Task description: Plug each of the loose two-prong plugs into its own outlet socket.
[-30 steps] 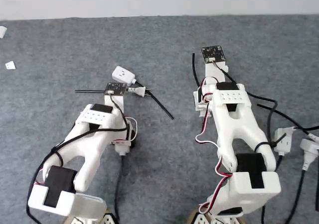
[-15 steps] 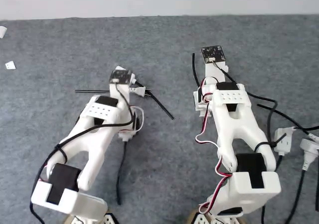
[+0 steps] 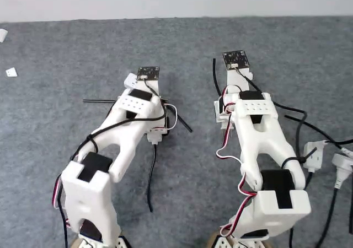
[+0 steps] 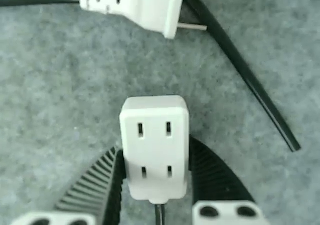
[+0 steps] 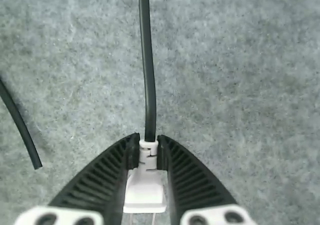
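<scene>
A white outlet socket (image 4: 156, 135) with two pairs of slots lies on the grey carpet, and my left gripper (image 4: 156, 147) is shut on its sides. In the high view a corner of this outlet socket (image 3: 130, 81) peeks out beside the left arm. Just beyond it lies a loose white two-prong plug (image 4: 145, 5), flat on the carpet with its prongs bare. My right gripper (image 5: 148, 137) is shut on another white plug (image 5: 145, 185). That plug's black cord (image 5: 146, 60) runs straight away from the fingers.
A second white socket (image 3: 314, 155) and a plug (image 3: 342, 168) with black cords lie at the right edge, beside the right arm's base. A loose black cable end (image 4: 250, 80) crosses the carpet near the left gripper. Small white scraps (image 3: 11, 71) sit far left.
The left arm has swung forward and to the right, bringing the outlet socket towards the loose plug. The right arm has not moved.
</scene>
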